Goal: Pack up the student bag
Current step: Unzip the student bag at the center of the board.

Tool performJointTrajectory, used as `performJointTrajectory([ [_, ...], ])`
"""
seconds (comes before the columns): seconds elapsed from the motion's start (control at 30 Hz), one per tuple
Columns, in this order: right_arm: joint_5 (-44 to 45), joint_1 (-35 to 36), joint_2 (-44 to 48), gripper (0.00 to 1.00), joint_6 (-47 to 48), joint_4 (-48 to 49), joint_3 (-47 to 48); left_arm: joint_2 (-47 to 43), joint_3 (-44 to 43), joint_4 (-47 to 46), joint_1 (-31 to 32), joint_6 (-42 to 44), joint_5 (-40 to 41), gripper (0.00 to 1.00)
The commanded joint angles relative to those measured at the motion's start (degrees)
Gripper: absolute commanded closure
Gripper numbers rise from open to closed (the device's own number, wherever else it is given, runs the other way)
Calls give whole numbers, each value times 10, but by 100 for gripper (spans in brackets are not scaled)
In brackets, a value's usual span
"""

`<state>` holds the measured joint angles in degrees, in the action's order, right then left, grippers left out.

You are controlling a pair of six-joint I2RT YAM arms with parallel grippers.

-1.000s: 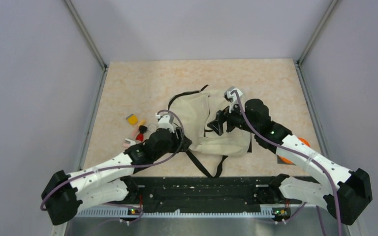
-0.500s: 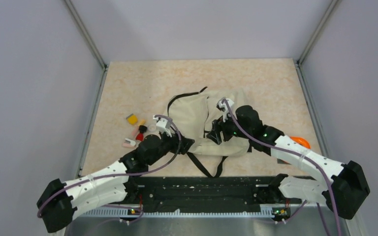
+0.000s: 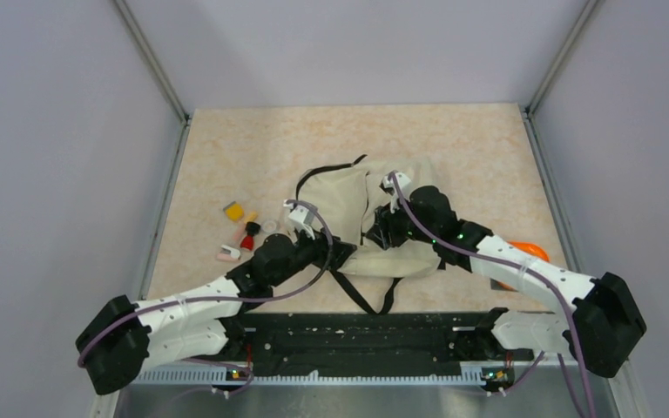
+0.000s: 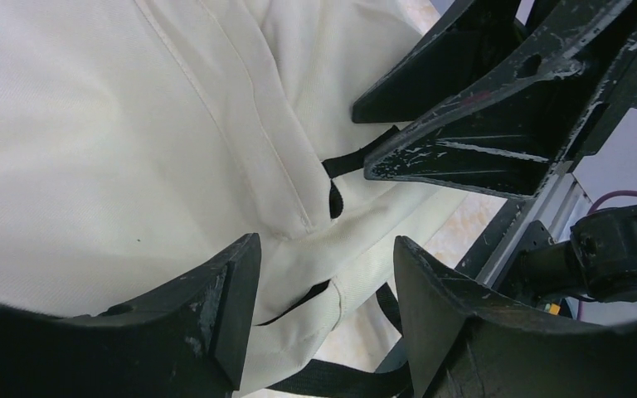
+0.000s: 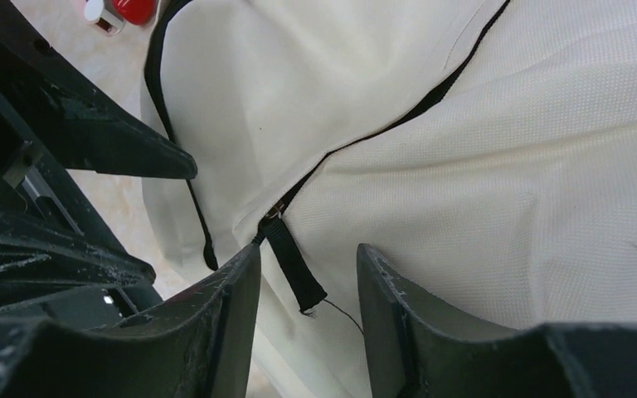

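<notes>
The student bag (image 3: 331, 196) is a cream fabric backpack with black straps, lying flat mid-table. My left gripper (image 3: 341, 252) is at its near left corner; in the left wrist view the gripper (image 4: 323, 274) stands open with a fold of the bag (image 4: 91, 124) and a black strap between its fingers. My right gripper (image 3: 376, 233) hovers over the bag's middle. In the right wrist view the gripper (image 5: 308, 265) is open but narrow, straddling the black zipper pull (image 5: 294, 269) at the end of the zip line on the bag (image 5: 506, 166). The bag's inside is hidden.
Small items lie left of the bag: a yellow block (image 3: 233, 211), a red piece (image 3: 248, 239) and a pink piece (image 3: 226, 255). An orange object (image 3: 527, 252) sits by the right arm. Black straps (image 3: 361, 296) trail toward the near rail.
The right gripper came down and nearer onto the bag and its jaws narrowed around the zipper pull. The left gripper slid right toward the bag's near corner.
</notes>
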<state>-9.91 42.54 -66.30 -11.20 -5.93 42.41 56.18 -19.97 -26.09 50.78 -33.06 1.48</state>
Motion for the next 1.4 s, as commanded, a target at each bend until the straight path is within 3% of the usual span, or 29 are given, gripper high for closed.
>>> performJointTrajectory([
  [0.0,16,5,-12,57,-13,39,3,19,-33,-51,2,5,-12,36],
  [0.3,14,6,-14,72,-13,36,1,48,-43,-57,2,-10,11,36],
  [0.57,0,6,-14,100,-19,44,-2,88,-71,-39,2,-4,4,39],
  [0.77,-7,6,-7,100,-20,42,-3,112,-84,-30,2,4,9,48],
  [1.0,-4,6,7,100,-20,33,1,128,-84,-16,2,1,14,50],
  [1.17,-3,6,8,79,-25,24,-2,152,-90,-26,2,-1,9,57],
  [1.37,-9,6,5,71,-28,17,-7,165,-94,-37,2,-5,2,63],
])
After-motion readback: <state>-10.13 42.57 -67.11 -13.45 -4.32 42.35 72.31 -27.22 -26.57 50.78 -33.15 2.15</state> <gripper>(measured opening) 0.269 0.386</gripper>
